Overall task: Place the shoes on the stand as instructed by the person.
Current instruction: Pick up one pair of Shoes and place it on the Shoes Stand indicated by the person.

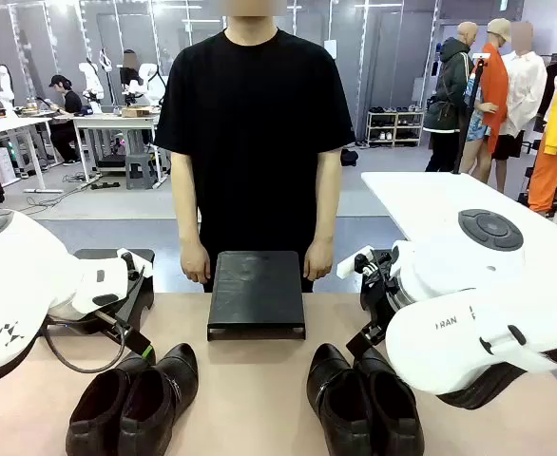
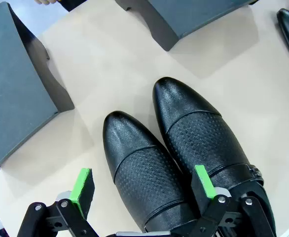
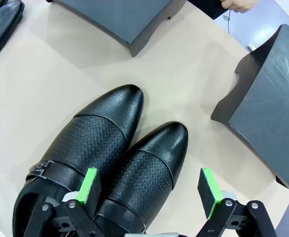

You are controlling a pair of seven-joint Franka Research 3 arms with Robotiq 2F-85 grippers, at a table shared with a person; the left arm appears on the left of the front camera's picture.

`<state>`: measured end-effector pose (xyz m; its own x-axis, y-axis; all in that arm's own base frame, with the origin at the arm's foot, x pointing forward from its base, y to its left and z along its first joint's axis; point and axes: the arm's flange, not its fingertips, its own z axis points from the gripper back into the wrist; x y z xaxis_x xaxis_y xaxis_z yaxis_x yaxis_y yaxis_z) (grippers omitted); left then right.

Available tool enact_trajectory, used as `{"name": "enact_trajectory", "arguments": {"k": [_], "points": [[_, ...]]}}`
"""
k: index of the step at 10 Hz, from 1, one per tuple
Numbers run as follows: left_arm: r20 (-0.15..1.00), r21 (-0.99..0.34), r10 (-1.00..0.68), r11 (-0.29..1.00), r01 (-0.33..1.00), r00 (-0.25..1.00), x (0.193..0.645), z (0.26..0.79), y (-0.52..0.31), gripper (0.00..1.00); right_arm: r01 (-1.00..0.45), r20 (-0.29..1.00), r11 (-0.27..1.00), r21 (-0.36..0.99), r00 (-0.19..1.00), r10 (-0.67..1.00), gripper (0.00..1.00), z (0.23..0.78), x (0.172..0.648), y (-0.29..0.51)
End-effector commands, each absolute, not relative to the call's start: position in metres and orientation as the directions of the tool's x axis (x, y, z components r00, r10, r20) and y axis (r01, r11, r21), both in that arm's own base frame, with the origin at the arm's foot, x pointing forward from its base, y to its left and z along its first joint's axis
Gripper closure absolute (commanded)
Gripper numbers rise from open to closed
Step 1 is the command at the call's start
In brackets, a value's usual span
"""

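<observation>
Two pairs of glossy black shoes stand at the table's near edge, toes toward the person [image 1: 255, 142]: one pair at the left [image 1: 136, 399], one at the right [image 1: 364, 404]. My left gripper [image 2: 143, 186] hangs open just above the left pair [image 2: 174, 158], its green pads [image 2: 83, 190] straddling the shoe on that view's left. My right gripper [image 3: 149, 188] is open over the right pair [image 3: 115, 158], its pads [image 3: 209, 191] either side of the shoe on that view's right. Neither holds anything. The person stands at the far side, hands down at the table edge.
A black stand [image 1: 256, 293] sits mid-table in front of the person. A second stand [image 1: 117, 285] lies at the far left, partly behind my left arm. In the right wrist view another stand [image 3: 268, 113] sits beside the right pair. Bare table lies between the pairs.
</observation>
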<state>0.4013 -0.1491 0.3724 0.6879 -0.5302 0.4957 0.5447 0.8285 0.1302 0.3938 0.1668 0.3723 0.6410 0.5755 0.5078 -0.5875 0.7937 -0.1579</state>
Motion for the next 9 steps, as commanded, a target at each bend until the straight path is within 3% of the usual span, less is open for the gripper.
{"name": "enact_trajectory", "arguments": {"k": [1, 9], "points": [[0.496, 0.13, -0.531, 0.828, 0.545, 0.688, 0.4011, 0.3724, -0.1494, 0.0, -0.588, 0.508, 0.794, -0.158, 0.641, 0.576, 0.0, 0.3723, 0.3938, 0.1668], [0.496, 0.13, -0.531, 0.828, 0.545, 0.688, 0.4011, 0.3724, -0.1494, 0.0, -0.588, 0.508, 0.794, -0.158, 0.641, 0.576, 0.0, 0.3723, 0.3938, 0.1668]]}}
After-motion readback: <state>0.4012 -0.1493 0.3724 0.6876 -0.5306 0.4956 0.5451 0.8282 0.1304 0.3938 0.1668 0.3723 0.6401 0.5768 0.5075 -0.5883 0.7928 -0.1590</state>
